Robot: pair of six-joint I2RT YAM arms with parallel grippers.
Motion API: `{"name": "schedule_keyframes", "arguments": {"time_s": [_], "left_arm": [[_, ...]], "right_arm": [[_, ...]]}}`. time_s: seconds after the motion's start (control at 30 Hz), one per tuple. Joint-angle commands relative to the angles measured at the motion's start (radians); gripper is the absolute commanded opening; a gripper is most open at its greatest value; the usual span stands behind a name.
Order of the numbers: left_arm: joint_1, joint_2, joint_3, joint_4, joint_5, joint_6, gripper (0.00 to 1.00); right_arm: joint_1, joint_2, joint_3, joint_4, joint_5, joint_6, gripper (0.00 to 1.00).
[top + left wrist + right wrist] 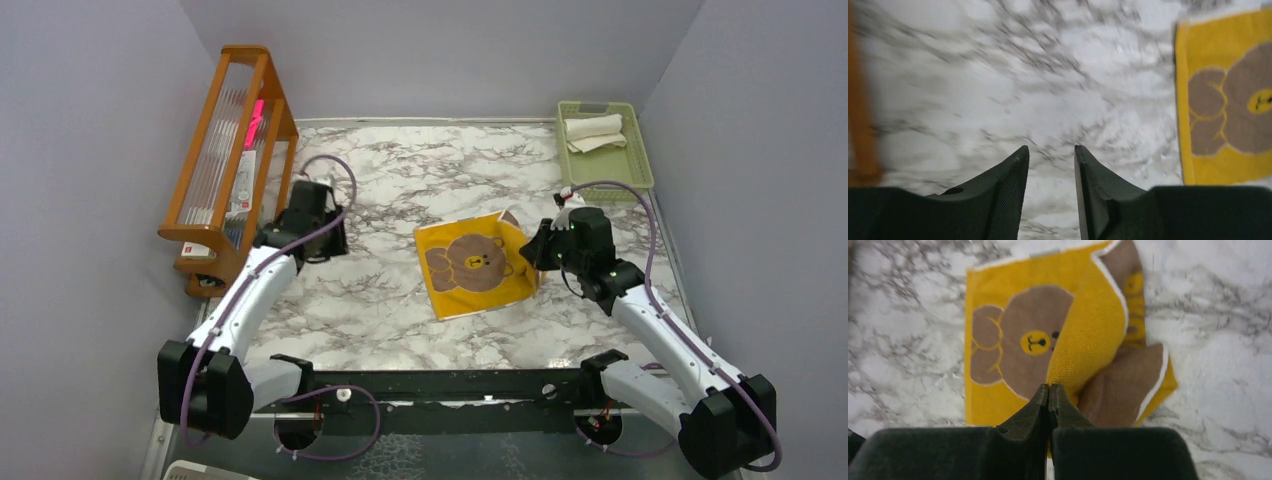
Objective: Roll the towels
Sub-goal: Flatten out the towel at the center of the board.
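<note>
A mustard yellow towel [470, 268] with a brown bear picture lies in the middle of the marble table. It also shows in the right wrist view [1008, 340] and at the right edge of the left wrist view [1228, 100]. My right gripper [532, 250] [1049, 387] is shut on the towel's right edge, which is lifted and folded over so that its brown underside shows. My left gripper [332, 240] [1051, 148] is open and empty over bare marble, left of the towel. A rolled cream-white towel [595, 130] lies in the green basket. No separate brown towel is in view.
The pale green plastic basket [635, 172] stands at the back right corner. A wooden rack [230, 150] holding flat items stands along the left wall, close to my left gripper. Grey walls enclose the table on three sides.
</note>
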Motion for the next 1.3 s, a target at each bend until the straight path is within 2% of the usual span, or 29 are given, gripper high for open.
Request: {"name": "schedule_keyframes", "arguments": {"time_s": [0.0, 0.07, 0.17, 0.23, 0.4, 0.67, 1.03, 1.17, 1.27], "left_arm": [[-0.234, 0.041, -0.174, 0.141, 0.058, -0.276, 0.45], [-0.306, 0.111, -0.18, 0.199, 0.03, -0.334, 0.48], [-0.352, 0.226, -0.152, 0.293, 0.016, -0.373, 0.54], [-0.355, 0.297, -0.124, 0.354, 0.015, -0.377, 0.57], [-0.356, 0.46, -0.022, 0.454, 0.042, -0.342, 0.58], [-0.355, 0.655, 0.101, 0.509, 0.045, -0.292, 0.58], [-0.355, 0.76, 0.179, 0.471, -0.069, -0.245, 0.52], [-0.36, 0.783, 0.186, 0.459, -0.09, -0.241, 0.36], [-0.376, 0.797, 0.179, 0.456, -0.104, -0.238, 0.3]], "right_arm": [[-0.004, -0.022, -0.034, -0.032, 0.036, 0.023, 0.0], [-0.004, -0.002, -0.011, -0.026, 0.044, 0.015, 0.0], [-0.004, 0.044, 0.027, -0.026, 0.04, 0.001, 0.0], [-0.004, 0.062, 0.038, -0.022, 0.039, -0.009, 0.0], [-0.004, 0.066, 0.025, -0.018, 0.04, -0.021, 0.0], [-0.004, 0.067, -0.002, -0.002, 0.033, -0.023, 0.0], [-0.004, 0.077, -0.004, 0.006, 0.043, -0.049, 0.0], [-0.005, 0.072, 0.001, -0.001, 0.05, -0.051, 0.0], [-0.004, 0.063, 0.005, -0.007, 0.056, -0.052, 0.0]]}}
